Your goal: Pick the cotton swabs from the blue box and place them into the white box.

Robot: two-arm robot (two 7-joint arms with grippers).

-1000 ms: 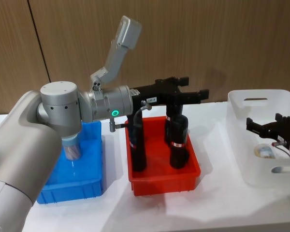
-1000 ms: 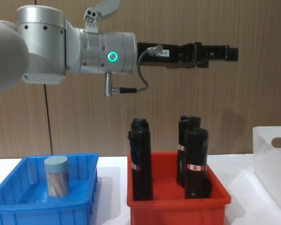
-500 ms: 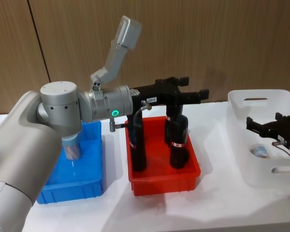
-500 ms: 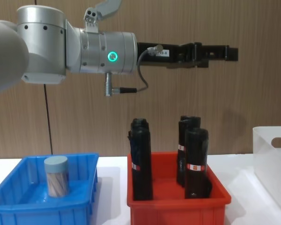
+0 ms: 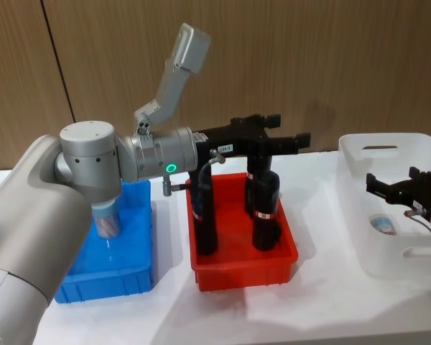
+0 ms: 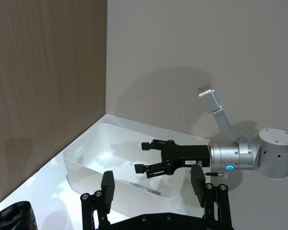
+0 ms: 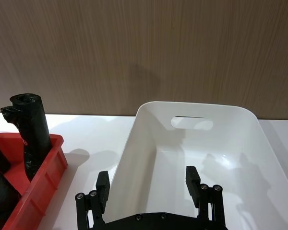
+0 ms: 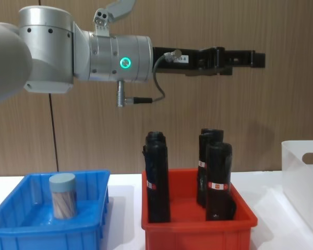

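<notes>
Jaws of the right gripper [image 5: 391, 180] gape released over the milky white plastic box [image 5: 388, 138]; a clear, blue-capped cotton swab jar [image 5: 382, 224] lies inside, below them, untouched. Left gripper [image 5: 287, 129], released, hangs above the red bin [image 5: 244, 269].

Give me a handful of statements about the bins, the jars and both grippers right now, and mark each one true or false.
1. A cotton swab jar stands upright in the blue box. True.
2. The left gripper is clamped on a jar. False: it is open and empty, held high above the red bin.
3. The right gripper is open over the white box. True.
4. The black cylinders stand in the white box. False: they stand in the red bin.
5. The white box has nothing in it. False: a second jar is on its floor.
</notes>
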